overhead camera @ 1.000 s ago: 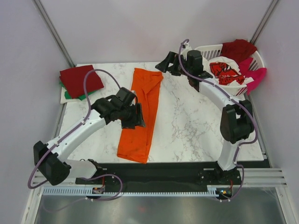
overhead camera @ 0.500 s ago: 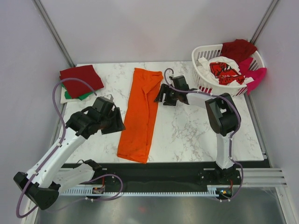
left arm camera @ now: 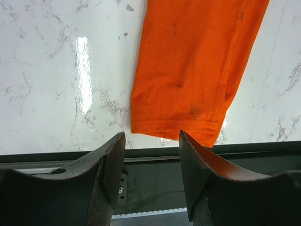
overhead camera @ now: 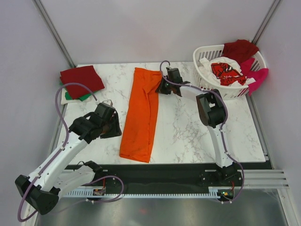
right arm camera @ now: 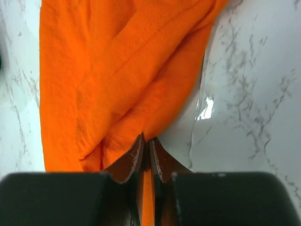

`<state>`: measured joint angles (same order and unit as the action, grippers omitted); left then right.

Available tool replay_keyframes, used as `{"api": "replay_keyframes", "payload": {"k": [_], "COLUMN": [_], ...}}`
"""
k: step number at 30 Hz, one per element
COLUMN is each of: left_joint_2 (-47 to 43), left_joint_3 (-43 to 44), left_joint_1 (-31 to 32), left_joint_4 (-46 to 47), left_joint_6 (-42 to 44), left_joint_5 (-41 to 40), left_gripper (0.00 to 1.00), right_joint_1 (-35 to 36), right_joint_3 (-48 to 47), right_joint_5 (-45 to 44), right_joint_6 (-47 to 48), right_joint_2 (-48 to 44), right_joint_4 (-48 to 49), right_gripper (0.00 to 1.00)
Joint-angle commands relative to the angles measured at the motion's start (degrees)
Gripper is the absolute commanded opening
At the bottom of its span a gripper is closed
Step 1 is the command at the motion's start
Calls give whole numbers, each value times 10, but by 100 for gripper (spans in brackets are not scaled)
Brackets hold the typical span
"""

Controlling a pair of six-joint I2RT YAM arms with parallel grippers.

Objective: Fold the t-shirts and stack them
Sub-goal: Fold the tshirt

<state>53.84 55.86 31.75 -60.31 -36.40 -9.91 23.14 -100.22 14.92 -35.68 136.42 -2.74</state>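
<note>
Your right claw (right arm camera: 146,149) pinches the orange shirt's (overhead camera: 141,113) far right edge. Your left claw (left arm camera: 152,141) gapes empty, just left of the shirt.

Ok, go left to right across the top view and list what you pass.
folded dark red t-shirt → left gripper → orange t-shirt → laundry basket

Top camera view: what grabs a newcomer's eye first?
The bright orange cloth t-shirt, folded into a long strip down the middle of the marble table. The right gripper pinches its far right edge, and a white slatted plastic basket of crumpled shirts sits at the far right corner.
</note>
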Motion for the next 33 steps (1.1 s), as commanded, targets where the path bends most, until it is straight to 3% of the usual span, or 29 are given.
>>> {"api": "replay_keyframes", "payload": {"k": [1, 7, 9, 10, 11, 12, 14, 15, 20, 24, 33], "left_joint_2": [-1, 26, 35, 40, 48, 50, 52, 52, 50, 55, 115], "left_joint_3": [-13, -28, -29, -32, -35, -37, -50, -55, -76, -101, -150], "left_joint_1": [-4, -4, -4, -4, -4, -4, -4, -4, -4, -4, -4], "left_joint_4": [41, 70, 84, 87, 92, 101, 113, 121, 134, 156, 270], "left_joint_6": [6, -5, -10, -13, -16, -21, -31, -38, -46, -60, -60], "left_joint_5": [8, 40, 49, 58, 62, 67, 80, 82, 82, 87, 87], "left_gripper": [56, 55, 54, 54, 53, 53, 52, 52, 50, 50, 66], "right_joint_1": [-20, -55, -58, -61, -60, -60, -60, -61, -60, -43, 45], "right_joint_3": [-40, -124, -149, -153, -155, -155, -143, -119, -8, 171, 517], "right_joint_5": [-67, -66, -58, -52, -46, -43, -45, -47, -54, -6, 93], "right_joint_6": [14, 37, 47, 51, 61, 66, 78, 82, 89, 61, -14], "right_joint_2": [32, 67, 77, 79, 78, 75, 55, 42, -76, -170, -352], "right_joint_4": [-47, -89, -104, -107, -109, -117, -122, -121, -119, -82, 62], "right_gripper": [14, 13, 19, 27, 42, 64, 73, 78, 82, 83, 84]}}
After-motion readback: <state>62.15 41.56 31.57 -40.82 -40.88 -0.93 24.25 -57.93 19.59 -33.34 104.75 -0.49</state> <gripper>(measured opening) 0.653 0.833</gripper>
